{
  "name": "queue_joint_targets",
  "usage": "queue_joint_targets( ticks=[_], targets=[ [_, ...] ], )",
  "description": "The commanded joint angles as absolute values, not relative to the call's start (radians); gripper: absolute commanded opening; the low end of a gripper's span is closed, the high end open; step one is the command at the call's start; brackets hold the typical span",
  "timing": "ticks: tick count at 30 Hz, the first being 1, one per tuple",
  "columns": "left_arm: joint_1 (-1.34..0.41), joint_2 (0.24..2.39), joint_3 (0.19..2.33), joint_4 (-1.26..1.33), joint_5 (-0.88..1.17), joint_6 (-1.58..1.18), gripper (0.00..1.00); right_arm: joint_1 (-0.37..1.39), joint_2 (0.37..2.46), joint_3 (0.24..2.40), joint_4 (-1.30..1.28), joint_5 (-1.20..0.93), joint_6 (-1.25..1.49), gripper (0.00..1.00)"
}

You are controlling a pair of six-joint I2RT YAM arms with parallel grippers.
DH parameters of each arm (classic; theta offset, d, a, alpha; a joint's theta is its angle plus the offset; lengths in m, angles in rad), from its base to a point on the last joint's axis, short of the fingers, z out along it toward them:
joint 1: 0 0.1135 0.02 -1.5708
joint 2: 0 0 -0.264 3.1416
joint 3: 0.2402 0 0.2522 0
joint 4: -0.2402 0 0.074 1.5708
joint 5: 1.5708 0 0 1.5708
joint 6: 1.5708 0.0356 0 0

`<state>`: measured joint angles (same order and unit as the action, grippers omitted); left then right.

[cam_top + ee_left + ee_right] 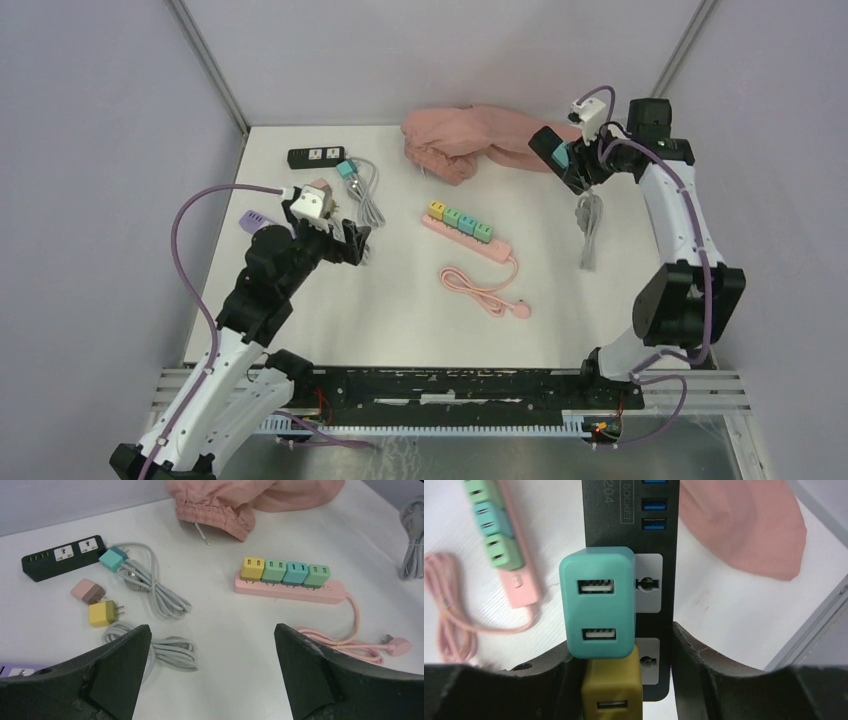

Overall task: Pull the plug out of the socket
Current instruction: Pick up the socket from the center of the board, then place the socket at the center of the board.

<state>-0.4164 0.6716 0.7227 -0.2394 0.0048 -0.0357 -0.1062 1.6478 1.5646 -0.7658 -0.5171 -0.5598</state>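
Observe the right gripper (566,160), raised at the far right: it is clamped on the black socket strip (659,530). The teal plug (596,602) sits seated in that strip between the fingers (704,670), with the yellow plug (611,690) beside it. The left gripper (212,645) hangs spread wide at the near left.

We find the widest free lane along the near edge of the table (380,320), left of the pink cable coil (485,292). A narrower gap runs between the pink power strip (470,232), lying diagonally at the centre, and the far-left clutter: grey cables (160,594), loose adapters (102,614) and the black strip (315,156). The pink cloth (470,140) blocks the far edge. At the far right corner, the right gripper (563,160) clamps a raised socket strip (614,525), its grey cord (588,230) hanging below.
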Motion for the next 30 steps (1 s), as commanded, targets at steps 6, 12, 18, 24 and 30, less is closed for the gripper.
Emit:
queue_joint_targets(
  ticks=[6, 12, 18, 24, 30],
  targets=[
    [-0.413, 0.596, 0.684, -0.111, 0.233, -0.176, 0.99, -0.085, 1.374, 1.464, -1.168, -0.882, -1.029, 0.00],
    [-0.413, 0.542, 0.553, 0.076, 0.421, -0.428, 0.99, -0.001, 1.297, 1.162, -1.307, -0.916, -1.318, 0.01],
    [-0.420, 0.578, 0.503, 0.228, 0.521, -0.589, 1.00, 0.161, 1.146, 0.897, -1.186, -0.857, -1.309, 0.02],
    [-0.470, 0.613, 0.465, 0.372, 0.504, -0.661, 1.00, 0.280, 1.130, 0.794, -1.122, -0.842, -1.292, 0.07],
    [-0.618, 0.693, 0.511, 0.430, 0.364, -0.646, 0.99, 0.459, 1.164, 0.733, -0.838, -0.701, -1.035, 0.08]
  ],
)
